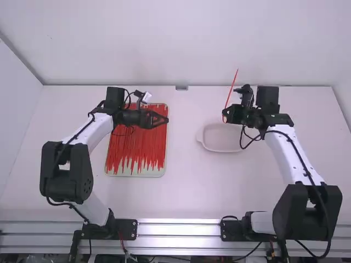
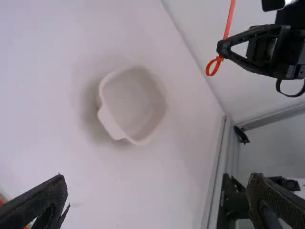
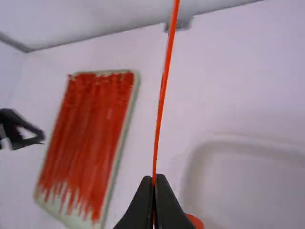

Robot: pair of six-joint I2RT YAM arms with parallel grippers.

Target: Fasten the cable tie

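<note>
From above, the right end effector [image 1: 226,115] hung just over the bowl [image 1: 219,141], pinched shut on a red tie [image 1: 232,87] whose tail slanted upward. The left end effector [image 1: 163,119] hovered over the tray [image 1: 137,174] of spare ties [image 1: 134,148].

The left wrist view showed its own fingers spread wide and empty. Across the worktop [image 2: 47,71] it also showed the tie's small closed loop [image 2: 213,67], below the right fingers.

The right wrist view showed those fingers clamped low on the strap.

I judged the tie light, springy and slick, best taken by the free tail near the head. The head itself was too small to make out, and in both wrist views the tail ran out of frame.
</note>
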